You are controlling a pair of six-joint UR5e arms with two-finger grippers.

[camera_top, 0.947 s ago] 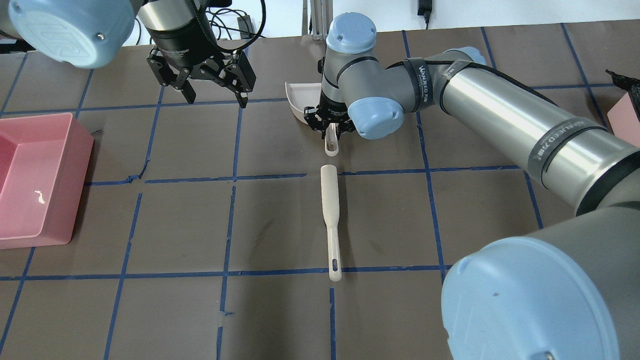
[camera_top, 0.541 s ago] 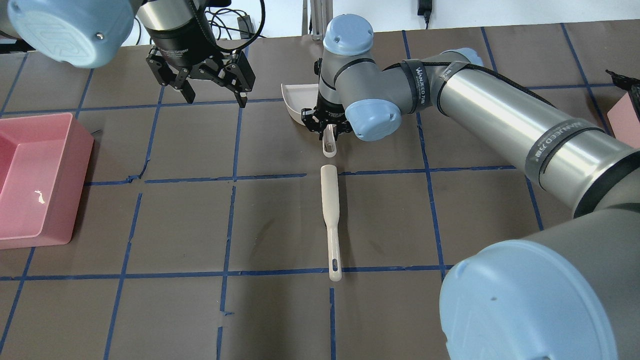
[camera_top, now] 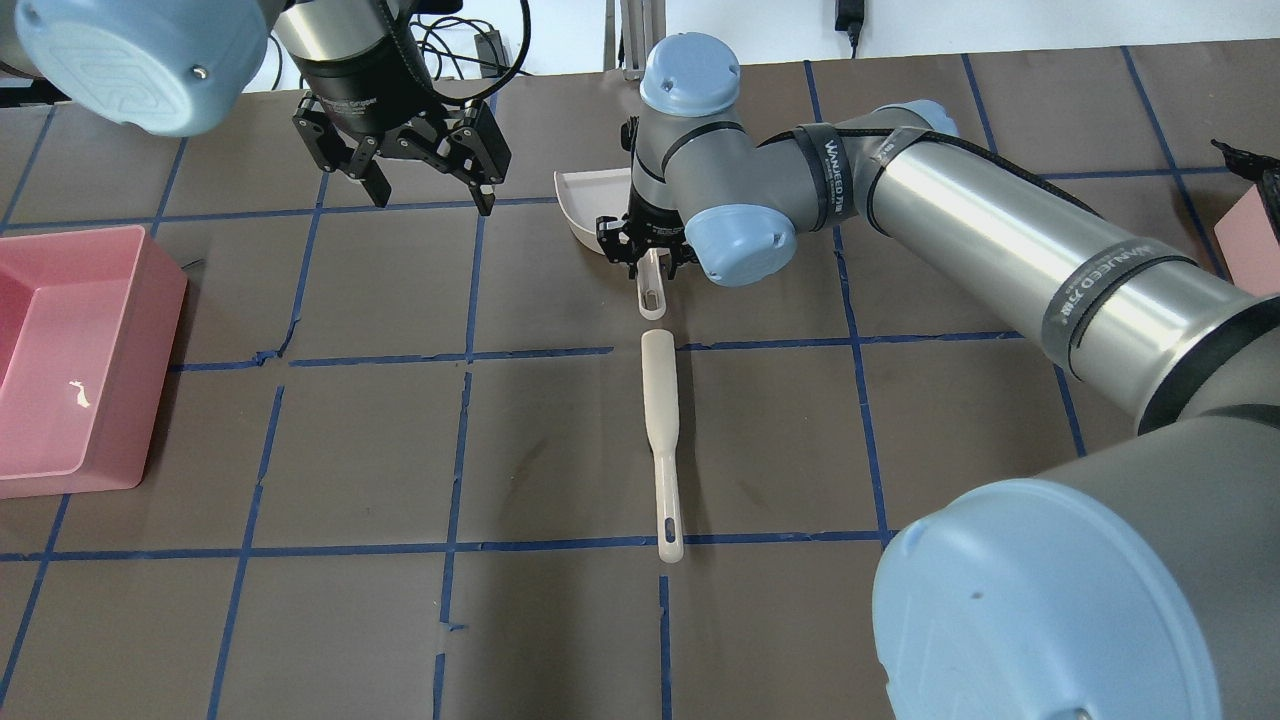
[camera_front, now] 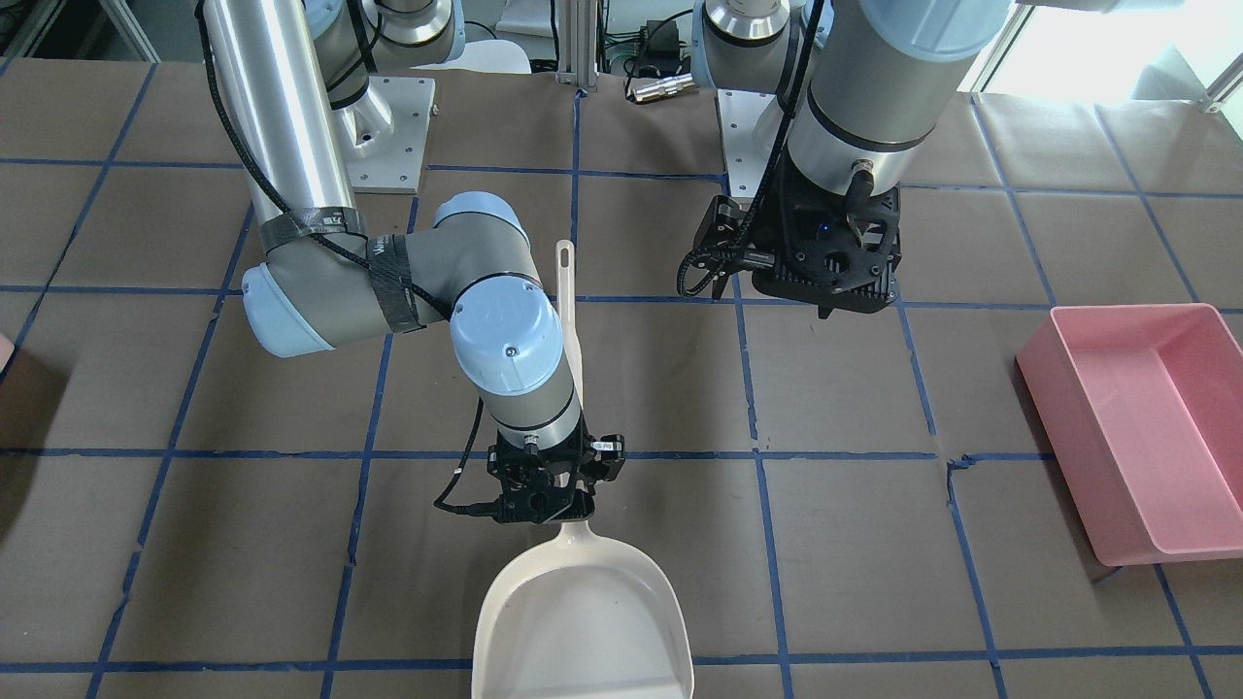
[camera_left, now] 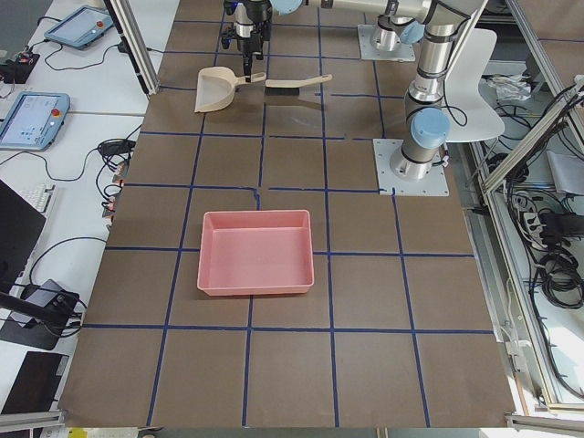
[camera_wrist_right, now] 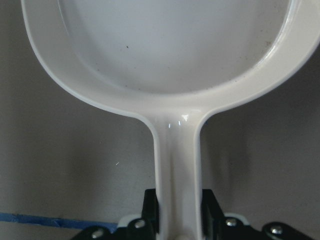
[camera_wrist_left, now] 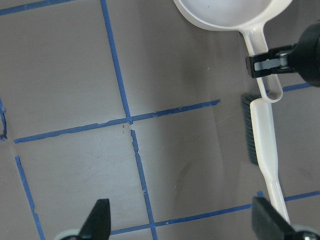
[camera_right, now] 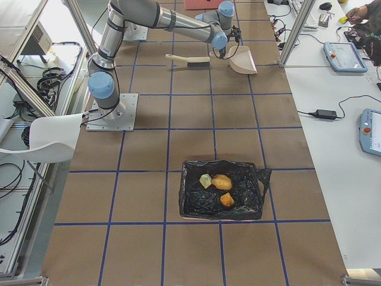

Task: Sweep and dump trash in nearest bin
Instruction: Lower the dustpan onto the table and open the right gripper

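Note:
My right gripper is opening around the handle of the cream dustpan, which looks empty in the front view and the right wrist view. The cream brush lies on the table just behind the pan's handle, touched by neither gripper. My left gripper is open and empty, hovering to the pan's left. The trash shows only in the exterior right view: a tan-orange lump, a pale yellow-green chunk and a smaller orange piece lie inside a black-lined bin.
A pink bin stands at the table's left end and is empty. The black-lined bin's pink side shows at the right edge. Blue tape lines grid the brown table.
My right gripper has shifted the dustpan slightly to the left in the overhead view. The left arm and the brush have not moved.

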